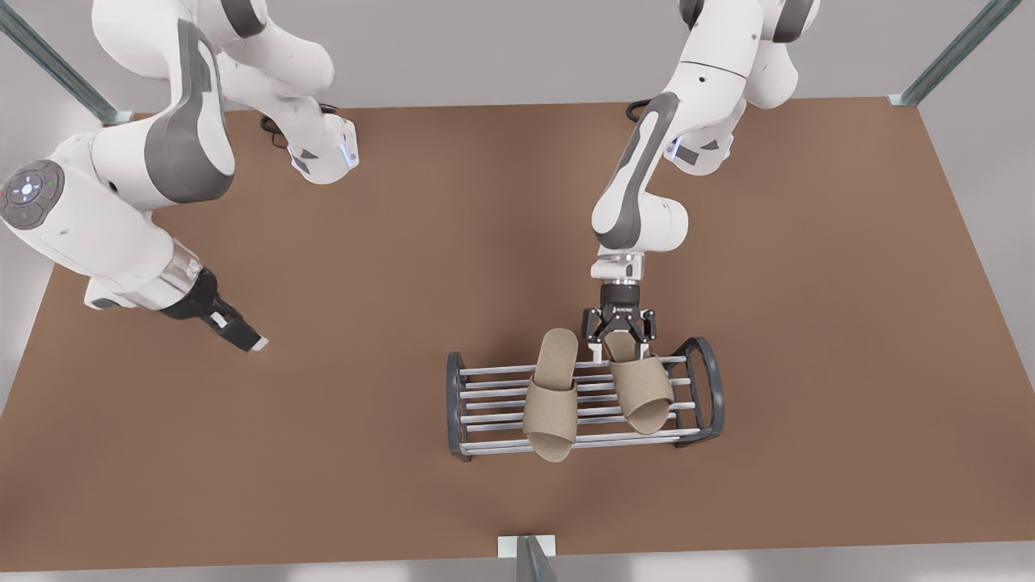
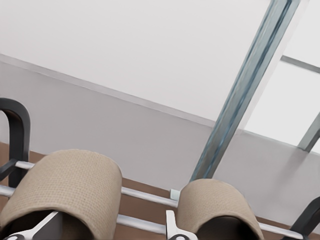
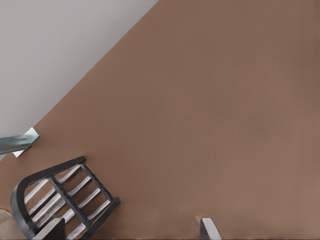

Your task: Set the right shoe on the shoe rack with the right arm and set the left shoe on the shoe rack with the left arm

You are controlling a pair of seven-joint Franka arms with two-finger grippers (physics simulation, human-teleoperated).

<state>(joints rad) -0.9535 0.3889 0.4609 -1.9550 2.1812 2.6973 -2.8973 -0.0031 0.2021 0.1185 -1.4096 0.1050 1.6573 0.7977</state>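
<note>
The shoe rack point(image 1: 485, 396) stands on the brown table toward the front, and two tan slippers lie across its bars. The right shoe point(image 1: 551, 396) rests near the rack's middle, toe over the front bar. The left shoe point(image 1: 639, 388) lies slanted toward the front view's right end. My left gripper point(image 1: 621, 349) is at its heel, fingers against both sides. In the left wrist view, the left shoe point(image 2: 65, 185) sits between my fingers point(image 2: 172, 227), with the right shoe point(image 2: 215, 205) beside it on the rack point(image 2: 145, 195). My right gripper point(image 1: 247, 339) hangs open and empty at the front view's left.
In the right wrist view, the right gripper point(image 3: 132, 222) is over bare table, with the rack's point(image 3: 65, 195) arched end frame off to one side. Metal frame posts point(image 1: 525, 558) stand at the table's front edge and back corners. Bare tabletop point(image 1: 364, 242) surrounds the rack.
</note>
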